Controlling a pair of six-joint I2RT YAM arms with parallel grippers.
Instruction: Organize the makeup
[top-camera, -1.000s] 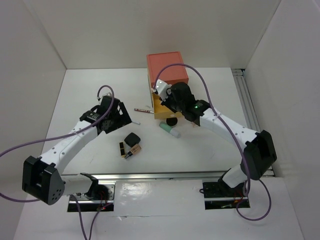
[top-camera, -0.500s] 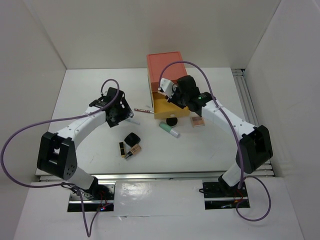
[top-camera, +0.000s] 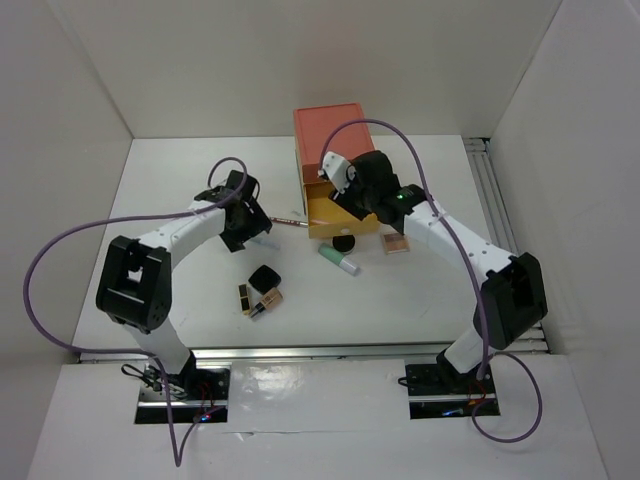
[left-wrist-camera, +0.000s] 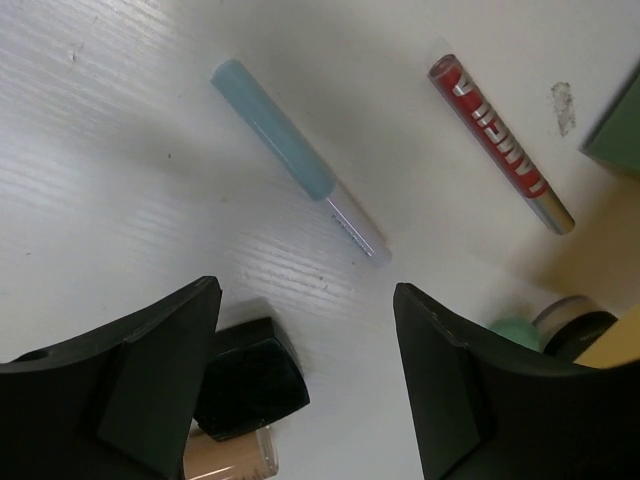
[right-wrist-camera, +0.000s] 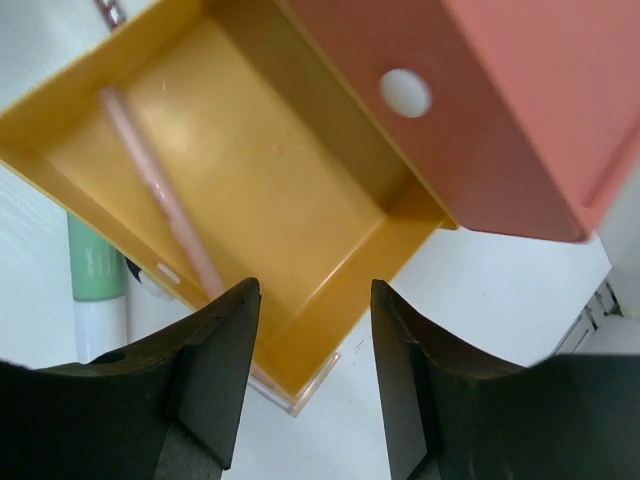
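Observation:
My left gripper (top-camera: 247, 222) is open and empty above the table; it also shows in the left wrist view (left-wrist-camera: 310, 380). Below it lie a teal pen (left-wrist-camera: 300, 172), a red pencil (left-wrist-camera: 500, 143), the black square compact (left-wrist-camera: 248, 378) and a beige bottle (left-wrist-camera: 228, 455). My right gripper (top-camera: 335, 200) is open and empty over the open yellow drawer (right-wrist-camera: 300, 180), where a pink pencil (right-wrist-camera: 160, 195) lies. On the table are the round black pot (top-camera: 344, 242), mint tube (top-camera: 339, 259), compact (top-camera: 264, 278), gold-black lipstick (top-camera: 245, 297), pink palette (top-camera: 396, 242) and a thin pencil (top-camera: 287, 219).
The coral stacked drawer box (top-camera: 333, 135) stands at the back centre, its yellow drawer (top-camera: 326, 228) pulled out toward me. White walls close in the left, back and right sides. A metal rail (top-camera: 495, 200) runs along the right edge.
My left gripper has swung back and right toward the thin pencil. My right gripper has drawn back over the yellow drawer, uncovering the pink palette.

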